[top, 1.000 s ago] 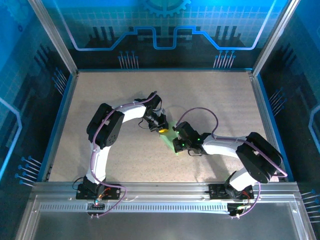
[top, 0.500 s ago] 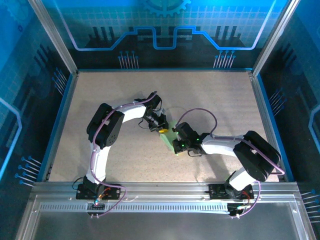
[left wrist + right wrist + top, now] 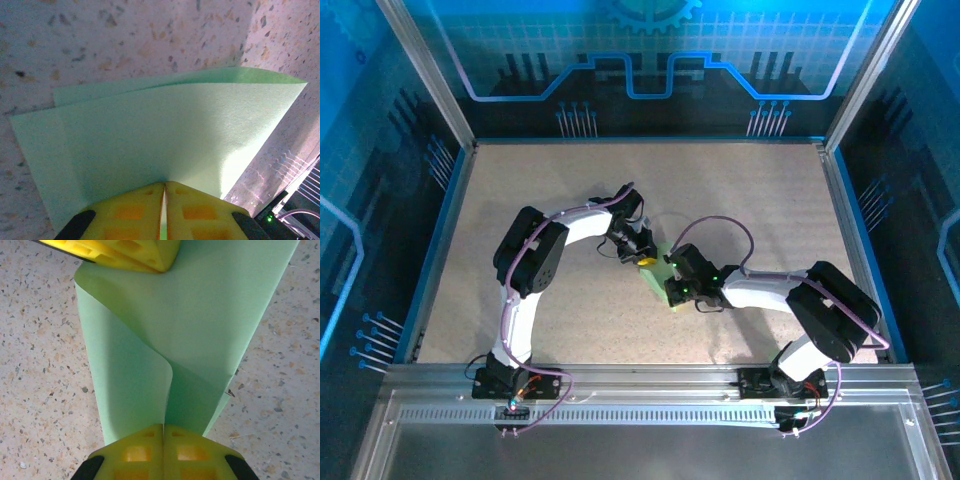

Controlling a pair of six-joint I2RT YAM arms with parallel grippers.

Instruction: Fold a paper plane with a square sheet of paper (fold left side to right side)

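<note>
square sheet of paper (image 3: 657,272): pale green, thin, plain, not flat, doubled over itself with two layers showing. Top view: near table middle, slightly toward 5 o'clock, long axis roughly 11 to 5 o'clock. Left hand (image 3: 164,185) is clamped on its 11 o'clock end and right hand (image 3: 163,426) is clamped on its 5 o'clock end. Left wrist view: paper (image 3: 165,130) top layer is a broad wedge pointing to 3 o'clock, lower layer peeks out along 12 o'clock edge. Right wrist view: paper (image 3: 200,315) has one flap curling over in a soft uncreased roll from 10 o'clock down to 6 o'clock
</note>
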